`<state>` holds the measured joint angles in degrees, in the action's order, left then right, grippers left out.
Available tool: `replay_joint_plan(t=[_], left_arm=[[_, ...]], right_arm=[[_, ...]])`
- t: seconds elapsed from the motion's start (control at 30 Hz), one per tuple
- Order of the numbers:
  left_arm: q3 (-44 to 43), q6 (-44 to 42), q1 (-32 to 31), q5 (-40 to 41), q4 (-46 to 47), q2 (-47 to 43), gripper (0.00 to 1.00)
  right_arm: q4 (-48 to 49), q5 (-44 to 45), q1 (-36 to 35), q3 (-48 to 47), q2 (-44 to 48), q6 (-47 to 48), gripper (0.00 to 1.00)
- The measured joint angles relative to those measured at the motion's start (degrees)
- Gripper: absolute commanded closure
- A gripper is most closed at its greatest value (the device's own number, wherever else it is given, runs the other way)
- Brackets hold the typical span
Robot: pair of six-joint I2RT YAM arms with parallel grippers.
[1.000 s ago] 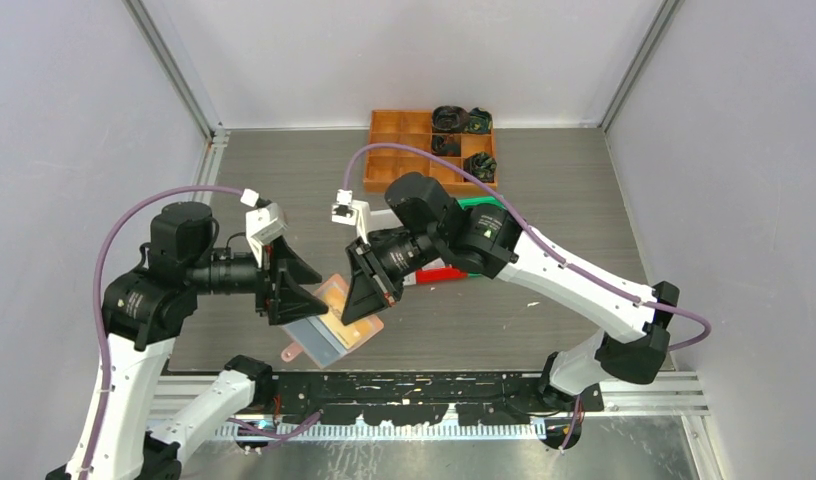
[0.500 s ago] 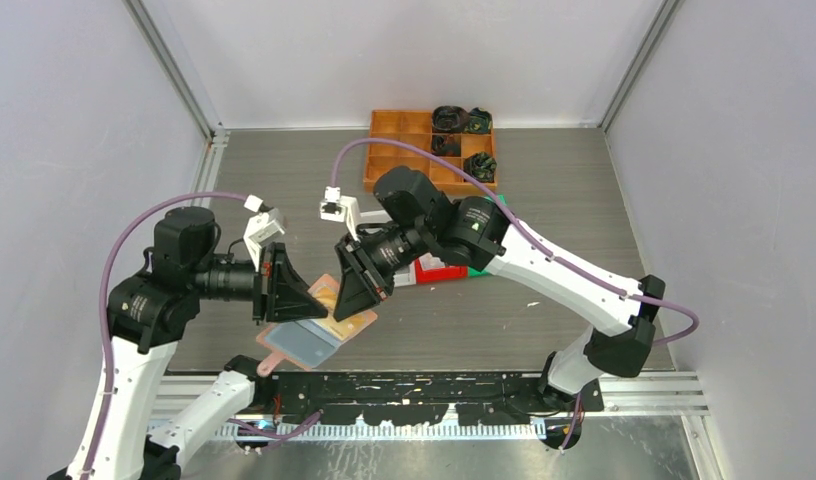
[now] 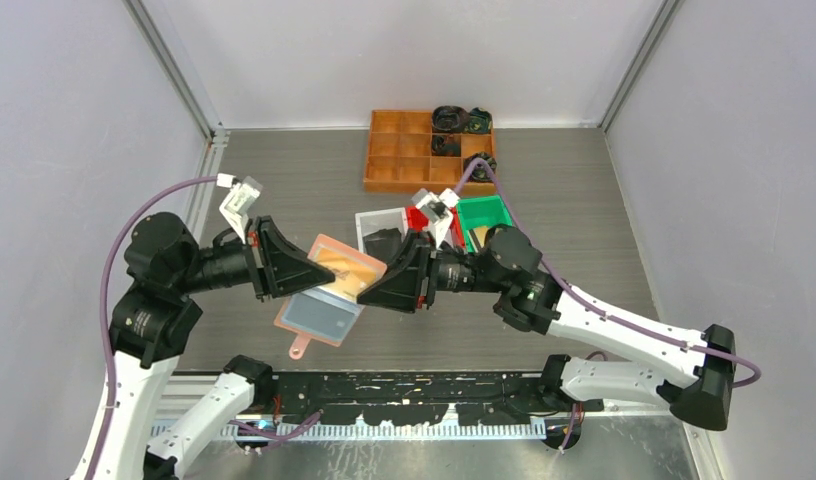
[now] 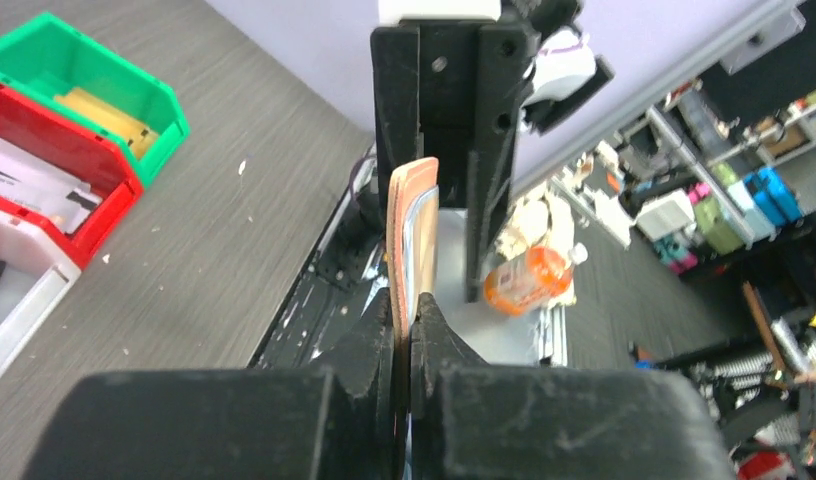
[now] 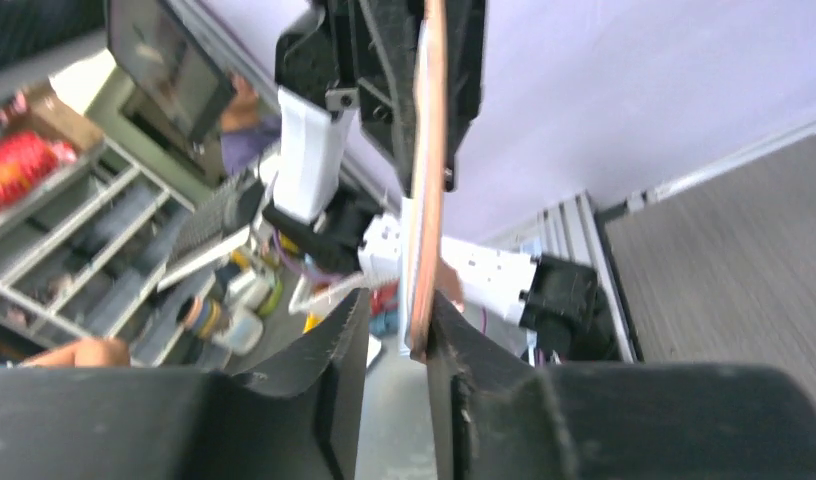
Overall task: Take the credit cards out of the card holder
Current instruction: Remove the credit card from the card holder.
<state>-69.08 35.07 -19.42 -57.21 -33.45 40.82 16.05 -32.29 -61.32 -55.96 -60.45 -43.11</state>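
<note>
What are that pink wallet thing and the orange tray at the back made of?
The card holder looks like matte salmon leather or an imitation, judging by its soft, dull outer face. Its inner pockets look like glossy, pale blue see-through plastic. The orange tray could be wood or moulded plastic; its flat, dull dividers leave that open.

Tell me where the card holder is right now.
Top view: the card holder is left of centre, clamped in the left gripper, with the right gripper astride its opposite edge, in front of the white bin.
</note>
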Motion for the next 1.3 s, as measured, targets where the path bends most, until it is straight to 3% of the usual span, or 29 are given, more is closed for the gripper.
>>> replay_joint_plan(t=[0.1, 0.27, 0.43, 0.53, 0.63, 0.77, 0.93, 1.17, 1.3], left_arm=[[0.02, 4.63, -0.09, 3.1, 3.3, -0.66, 1.0], [0.15, 8.52, -0.07, 7.65, 5.81, -1.84, 0.97], [0.37, 7.69, 0.02, 9.51, 5.27, -2.8, 0.52], [0.2, 2.95, 0.02, 10.64, 1.03, -3.41, 0.4], [-1.53, -2.78, 0.02, 10.88, -4.31, -2.78, 0.35], [-5.51, -9.22, 0.02, 6.82, -8.92, -0.76, 0.34], [-8.57, -17.79, 0.02, -0.7, -16.96, 2.54, 0.36], [-5.66, -26.23, 0.02, -7.54, -25.99, 5.55, 0.4], [-3.23, -29.79, 0.02, -8.24, -30.23, 5.68, 0.48]], right_arm=[[13.7, 6.23, 0.11, 6.86, 0.72, -5.81, 0.8], [24.57, 11.19, 0.24, 9.16, -2.32, -12.61, 0.99], [23.85, 12.5, 0.26, 9.05, -2.03, -14.23, 0.99], [14.05, 10.88, 0.72, 5.6, -0.57, -12.55, 0.99], [-3.26, 6.78, 1.09, -4.39, -1.11, -7.72, 0.99], [-21.64, 0.9, 1.18, -16.85, -4.13, -0.46, 0.99], [-39.54, -4.94, 1.16, -25.49, -10.34, 7.74, 0.99], [-54.34, -8.9, 1.11, -32.57, -18.4, 15.15, 0.99], [-57.37, -10.56, 1.05, -35.23, -20.06, 17.38, 0.99]])
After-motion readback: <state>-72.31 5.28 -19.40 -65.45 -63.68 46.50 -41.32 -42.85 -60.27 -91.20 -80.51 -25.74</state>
